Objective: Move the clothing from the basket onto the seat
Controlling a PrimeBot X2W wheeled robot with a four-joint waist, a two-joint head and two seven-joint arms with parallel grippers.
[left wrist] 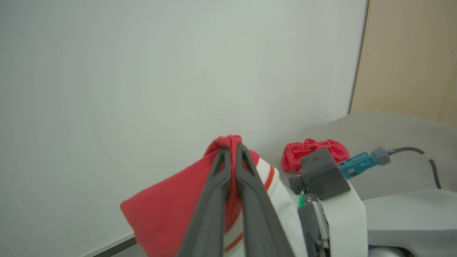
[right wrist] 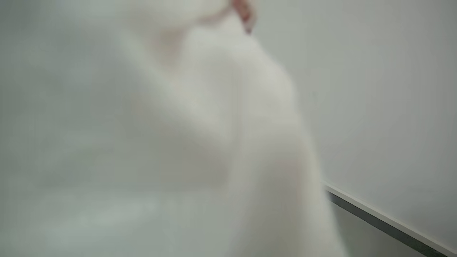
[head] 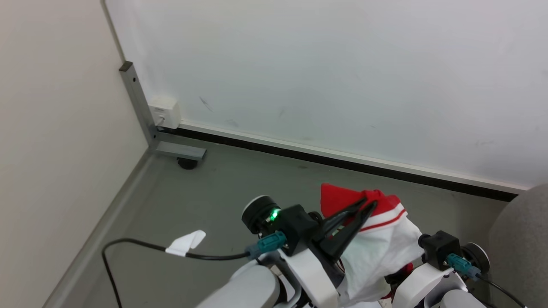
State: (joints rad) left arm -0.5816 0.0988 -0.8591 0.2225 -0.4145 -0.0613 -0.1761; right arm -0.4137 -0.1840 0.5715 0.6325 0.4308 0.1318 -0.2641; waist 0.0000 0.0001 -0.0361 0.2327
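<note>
My left gripper [head: 370,203] is shut on a piece of clothing [head: 385,246], red on top with red-striped white trim and a white panel hanging down. In the left wrist view the two dark fingers [left wrist: 217,185] pinch a red fold of that clothing [left wrist: 164,210] at my left gripper's tips [left wrist: 232,145]. A second crumpled red garment [left wrist: 314,150] lies on the light grey seat [left wrist: 392,135], whose rounded edge [head: 522,244] is at the head view's right. My right arm's wrist [head: 441,250] sits beside the hanging cloth, its fingers hidden behind blurred white fabric [right wrist: 200,135]. The basket is out of view.
A pale wall panel [head: 342,77] with a dark baseboard [head: 342,161] stands ahead. A metal post with a foot [head: 180,150] and a white box [head: 164,112] fill the left corner. A black cable with a white tag [head: 186,243] hangs from my left wrist above the grey floor.
</note>
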